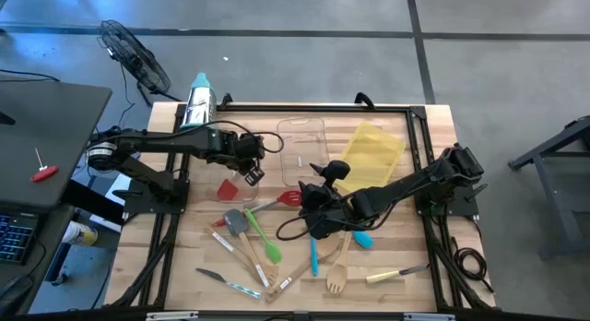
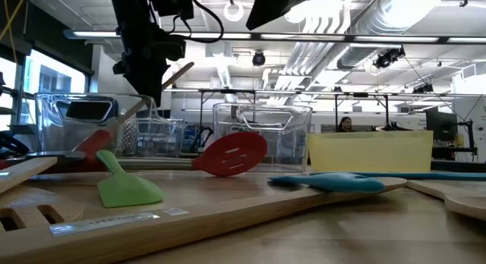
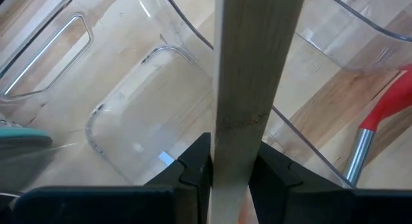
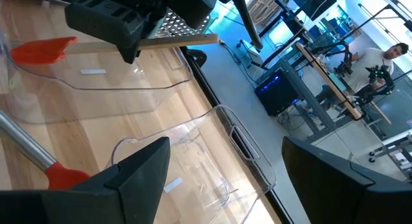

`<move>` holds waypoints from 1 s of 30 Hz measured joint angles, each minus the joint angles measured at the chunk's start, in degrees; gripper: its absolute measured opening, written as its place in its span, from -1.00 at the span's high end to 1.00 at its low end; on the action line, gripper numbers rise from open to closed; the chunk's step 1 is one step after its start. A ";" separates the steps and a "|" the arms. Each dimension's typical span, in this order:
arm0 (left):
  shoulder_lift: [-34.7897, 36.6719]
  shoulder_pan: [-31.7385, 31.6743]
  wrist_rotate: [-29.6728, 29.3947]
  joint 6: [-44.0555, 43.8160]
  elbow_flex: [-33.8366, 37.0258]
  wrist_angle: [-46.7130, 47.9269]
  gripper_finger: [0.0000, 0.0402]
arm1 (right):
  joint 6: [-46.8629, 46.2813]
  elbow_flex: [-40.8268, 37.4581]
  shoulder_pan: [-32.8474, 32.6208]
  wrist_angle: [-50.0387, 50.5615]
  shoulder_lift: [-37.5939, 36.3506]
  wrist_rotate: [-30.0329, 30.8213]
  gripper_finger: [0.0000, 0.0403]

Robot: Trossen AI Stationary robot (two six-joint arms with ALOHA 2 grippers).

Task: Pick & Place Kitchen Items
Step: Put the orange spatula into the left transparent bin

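My left gripper (image 1: 251, 176) is shut on a red spatula with a wooden handle, held above the table beside the clear bin (image 1: 300, 146). Its red head (image 1: 228, 189) also shows in the right wrist view (image 4: 38, 50). My right gripper (image 4: 225, 179) stands wide open with nothing between its fingers, near the clear bin and over a red slotted spatula (image 1: 288, 198) that lies on the table. More kitchen items lie flat toward the near edge: a green spatula (image 1: 263, 238), a grey spatula (image 1: 235, 221), a teal spatula (image 1: 361, 238) and a wooden fork (image 1: 336, 279). My left gripper pinches the spatula's wooden handle (image 3: 235, 140) between its two fingers (image 3: 193, 172), about midway along it (image 4: 151, 42). The fingers come from above, slanting down, and lie across the handle. The spatula is tilted, its red head (image 2: 95, 143) lower and the handle's free end (image 2: 182, 69) higher.
A yellow bin (image 1: 373, 150) lies to the right of the clear bin. A steel cylinder with a teal cap (image 1: 196, 101) stands at the far left edge. A knife with a pale handle (image 1: 396, 275) lies near the front right. A person (image 4: 386, 56) sits in the room beyond.
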State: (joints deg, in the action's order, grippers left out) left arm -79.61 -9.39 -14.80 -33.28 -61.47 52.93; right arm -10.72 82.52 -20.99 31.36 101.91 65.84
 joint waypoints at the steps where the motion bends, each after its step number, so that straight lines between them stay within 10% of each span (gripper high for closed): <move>1: 0.00 0.00 0.01 0.00 0.00 0.00 0.62 | 0.00 0.00 0.00 0.01 0.00 0.00 -0.45; 30: -0.02 0.04 -6.62 -4.52 1.89 -0.57 0.61 | 0.00 0.00 0.00 0.52 0.00 -0.02 -0.45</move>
State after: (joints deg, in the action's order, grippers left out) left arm -79.64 -9.34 -21.42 -37.80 -59.58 52.35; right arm -10.72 82.52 -20.99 31.88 101.91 65.82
